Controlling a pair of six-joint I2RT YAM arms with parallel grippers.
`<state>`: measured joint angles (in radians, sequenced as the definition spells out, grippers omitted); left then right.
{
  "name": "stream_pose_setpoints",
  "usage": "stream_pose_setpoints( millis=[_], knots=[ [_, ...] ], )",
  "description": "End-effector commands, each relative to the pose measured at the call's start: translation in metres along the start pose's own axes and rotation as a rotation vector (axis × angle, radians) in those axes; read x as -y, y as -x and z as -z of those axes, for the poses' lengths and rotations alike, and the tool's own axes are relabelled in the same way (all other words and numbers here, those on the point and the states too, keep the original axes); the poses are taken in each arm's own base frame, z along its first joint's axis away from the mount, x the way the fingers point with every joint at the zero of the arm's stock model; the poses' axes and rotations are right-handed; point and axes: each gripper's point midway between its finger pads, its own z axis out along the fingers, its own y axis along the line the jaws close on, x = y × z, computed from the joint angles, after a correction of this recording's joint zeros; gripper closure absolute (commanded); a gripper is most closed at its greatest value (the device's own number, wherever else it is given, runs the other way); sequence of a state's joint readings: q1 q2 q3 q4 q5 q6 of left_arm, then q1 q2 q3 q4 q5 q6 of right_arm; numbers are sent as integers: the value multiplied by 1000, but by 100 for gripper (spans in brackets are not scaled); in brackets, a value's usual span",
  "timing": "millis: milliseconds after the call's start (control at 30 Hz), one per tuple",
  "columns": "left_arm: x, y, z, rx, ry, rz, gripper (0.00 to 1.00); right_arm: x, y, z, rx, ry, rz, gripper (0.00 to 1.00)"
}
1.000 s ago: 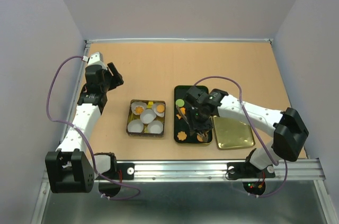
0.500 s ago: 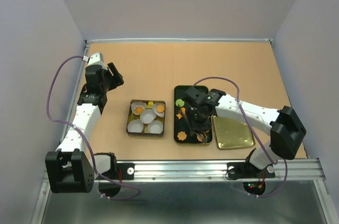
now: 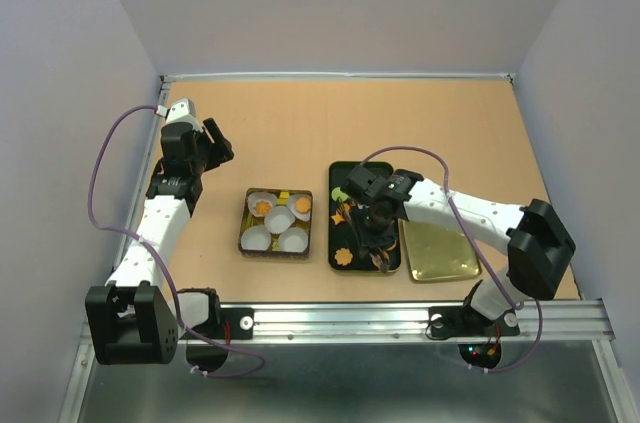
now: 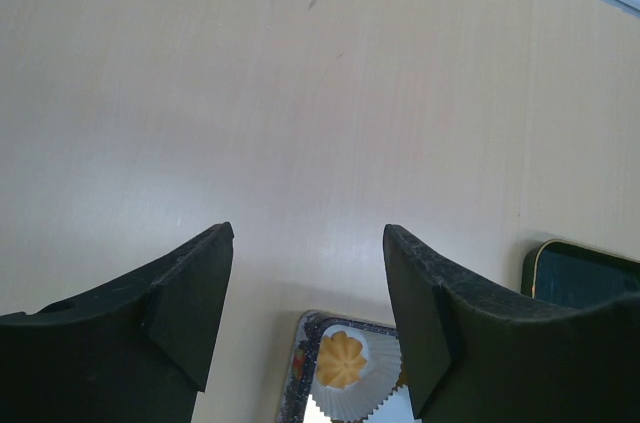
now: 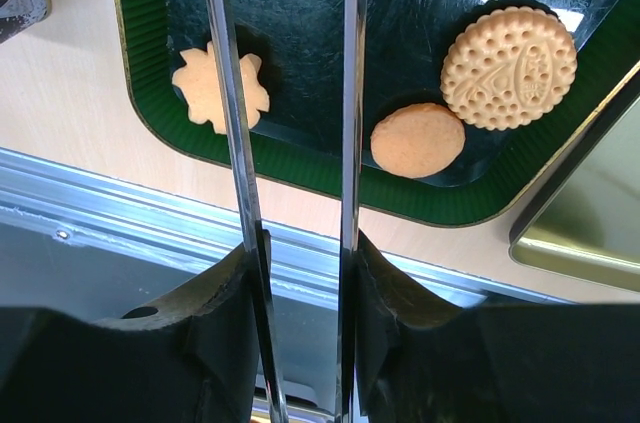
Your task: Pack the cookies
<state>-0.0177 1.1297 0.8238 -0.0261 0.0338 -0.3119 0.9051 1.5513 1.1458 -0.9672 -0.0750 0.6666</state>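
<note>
Right end effector [image 5: 283,3] narrowed, angled down over tray [image 5: 150,93]

Your count of what's on the table [image 3: 300,133], kind by kind.
You have two arms [image 3: 160,223], one tin [image 3: 275,255], one dark tray [image 3: 333,233], one gold lid [image 3: 440,248], five paper cups [image 3: 257,237]; of cookies [image 5: 417,139], two in cups, three at the tray's near end, one green cookie [image 3: 339,193]; any under the right arm [image 3: 470,213] you can't count.
</note>
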Motion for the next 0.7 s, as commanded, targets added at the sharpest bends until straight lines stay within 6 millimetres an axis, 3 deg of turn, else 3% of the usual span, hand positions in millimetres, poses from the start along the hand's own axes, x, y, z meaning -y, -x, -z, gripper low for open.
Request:
stream_pose_setpoints(
  millis=[0,233,300,667],
  knots=[
    [5,8,5,43,-27,-10,28,-17,22,29,115,57,16,66],
    [5,8,5,42,-25,-9,28,-6,35,60,176,-35,3,67],
    [4,10,6,48,-21,-9,28,-11,43,76,211,-23,6,68],
    [3,7,4,42,-13,-9,28,-29,54,104,253,43,16,70]
  ],
)
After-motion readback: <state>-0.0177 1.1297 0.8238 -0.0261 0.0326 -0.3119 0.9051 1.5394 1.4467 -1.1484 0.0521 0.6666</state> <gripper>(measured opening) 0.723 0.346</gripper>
